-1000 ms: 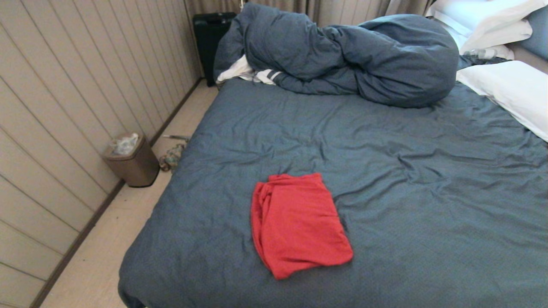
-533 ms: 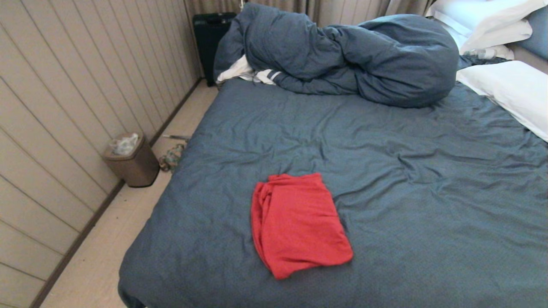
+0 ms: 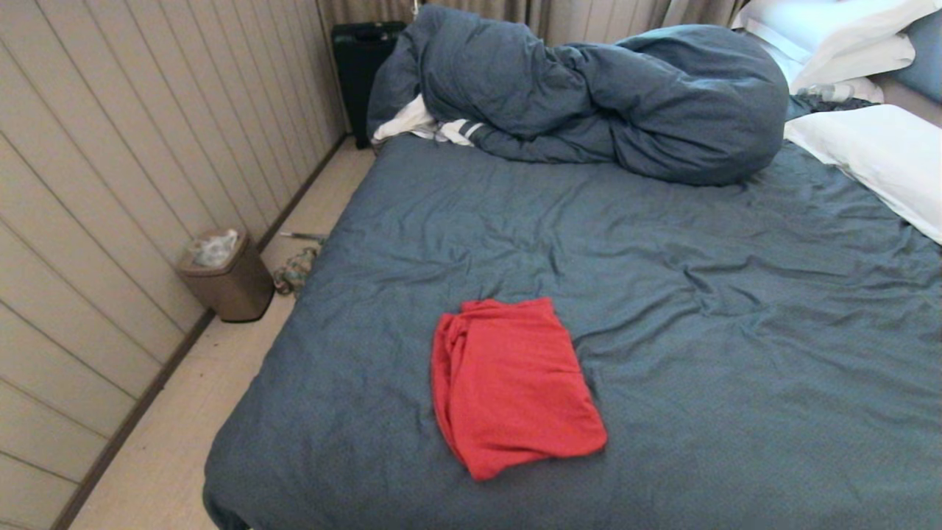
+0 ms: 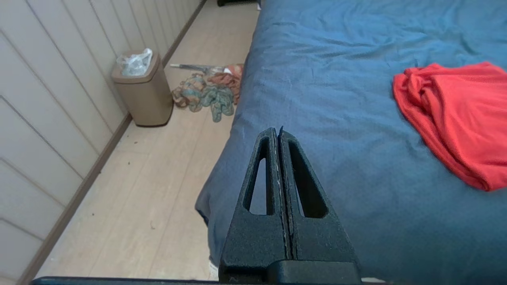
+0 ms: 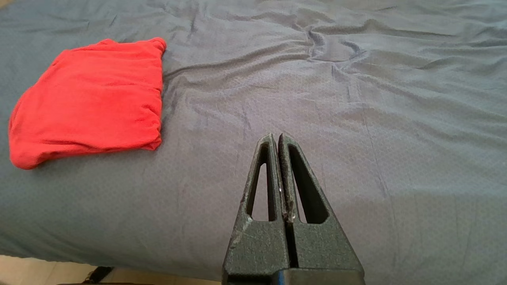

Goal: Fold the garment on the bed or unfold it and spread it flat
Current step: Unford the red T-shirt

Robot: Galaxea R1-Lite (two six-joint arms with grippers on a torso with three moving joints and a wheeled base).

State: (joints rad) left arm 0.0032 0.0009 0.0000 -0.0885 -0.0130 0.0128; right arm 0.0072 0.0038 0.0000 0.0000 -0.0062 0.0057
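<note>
My soft red cotton T-shirt [image 3: 511, 386] lies folded up near the front of the big bed with its wrinkled blue-grey sheet [image 3: 736, 331] (nothing opened out yet). My left gripper [image 4: 279, 134] and right gripper [image 5: 277, 138] are both pinched closed, holding nothing, so all the spreading flat is left.

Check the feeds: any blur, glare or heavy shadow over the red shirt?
Head view: red shirt sharp, evenly lit, only a thin shadow at its edge on the bed. Left wrist view: its near hem looks slightly soft. Right wrist view: no glare on it.

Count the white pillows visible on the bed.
3, all on the bed's far right: one pillow on the sheet, two stacked behind it by the top corner. The duvet may hide more.
</note>
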